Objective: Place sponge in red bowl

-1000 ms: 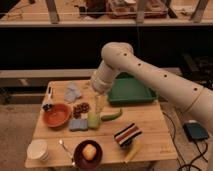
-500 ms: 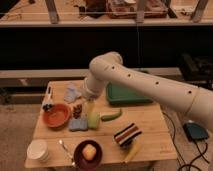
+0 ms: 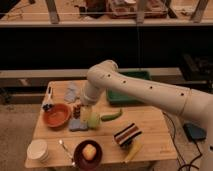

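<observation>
Nearest the camera, at the front edge of the wooden table, a white bowl sits in front of the red bowl and slightly to its left. A maroon bowl holding a yellow fruit sits in front of the red bowl and to its right, with a spoon between the two. Well to the right of the red bowl lie a striped object and a yellow one, both too blurred to name.

The sponge lies flat on the table just beside the red bowl's front right rim, not inside it. A pale green block lies next to the sponge on the side away from the red bowl.

The gripper hangs just right of the red bowl, over the sponge and block, its jaws apart and holding nothing. Behind the red bowl lies a pale blue cloth. Behind the bowl and far to its right is a green tray, with the white arm reaching across it.
</observation>
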Controlling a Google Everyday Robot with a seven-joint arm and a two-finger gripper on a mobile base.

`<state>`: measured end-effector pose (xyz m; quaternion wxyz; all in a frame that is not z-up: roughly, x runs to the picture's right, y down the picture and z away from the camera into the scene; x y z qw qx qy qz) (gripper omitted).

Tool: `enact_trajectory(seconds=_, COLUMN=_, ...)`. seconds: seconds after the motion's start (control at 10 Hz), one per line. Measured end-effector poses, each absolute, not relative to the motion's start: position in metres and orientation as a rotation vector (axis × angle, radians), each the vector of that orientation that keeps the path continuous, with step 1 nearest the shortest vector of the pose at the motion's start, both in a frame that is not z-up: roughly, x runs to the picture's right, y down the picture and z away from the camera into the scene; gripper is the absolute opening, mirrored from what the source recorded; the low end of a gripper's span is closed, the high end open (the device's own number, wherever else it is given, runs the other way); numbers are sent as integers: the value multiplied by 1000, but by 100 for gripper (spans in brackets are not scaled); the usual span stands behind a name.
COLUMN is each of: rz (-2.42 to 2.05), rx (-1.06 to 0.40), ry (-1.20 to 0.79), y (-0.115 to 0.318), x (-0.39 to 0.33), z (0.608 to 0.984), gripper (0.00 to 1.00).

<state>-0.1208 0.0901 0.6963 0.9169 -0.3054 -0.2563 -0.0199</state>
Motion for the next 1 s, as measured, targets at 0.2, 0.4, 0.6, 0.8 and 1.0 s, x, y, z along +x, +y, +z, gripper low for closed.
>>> enact_trajectory(seconds=0.2, rz=-55, rx=-654, ry=-530, y=105, x=-121, z=704, gripper=80)
enact_trajectory(seconds=0.4, rz=-64, rx=-683, ry=-531, y=121, x=-119, z=713, gripper=80)
enact_trajectory(seconds=0.6, rz=-54, rx=-693, ry=-577, y=133, x=-114, z=720, gripper=80)
enact_trajectory(seconds=0.8, rz=-51, rx=-686, ry=-625, y=139, x=-112, z=724, gripper=80)
enact_trajectory(seconds=1.0, rz=-62, rx=-685, ry=-643, y=143, x=-116, z=725, gripper=80)
